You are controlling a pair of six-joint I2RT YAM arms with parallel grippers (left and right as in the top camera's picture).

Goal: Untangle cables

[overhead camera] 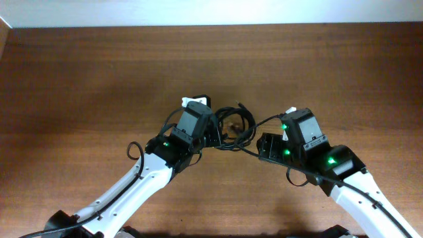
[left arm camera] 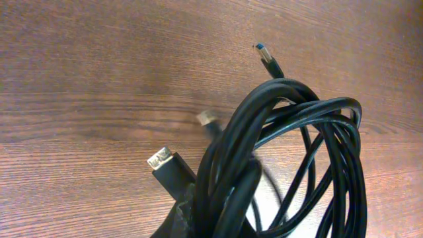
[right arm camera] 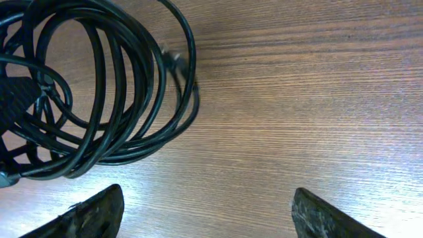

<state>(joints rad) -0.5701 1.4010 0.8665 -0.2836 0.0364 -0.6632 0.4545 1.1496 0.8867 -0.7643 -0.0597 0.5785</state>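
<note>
nearest in, your right claw was spread wide with nothing in it, both fingers hanging over bare table. your left claw looked pressed shut on the cables. the left wrist view barely showed the fingers, but the bundle ran straight down into the spot where they meet, so that's my read, not a sure thing.

the cables sat between the two claws, bunched as one coil of overlapping loops, and seemed partly lifted on the left side. from the right claw the coil lay ahead and off to its left, near but not touching. the left arm was clearly the closer one, since it was already on the coil.

further out, one plug end poked away from the coil on the far side, and another plug lay closer to the left claw.

imo the next move turned on that offset. you'd need to swing the right claw left onto an outer loop and pull away from the left one.
</note>
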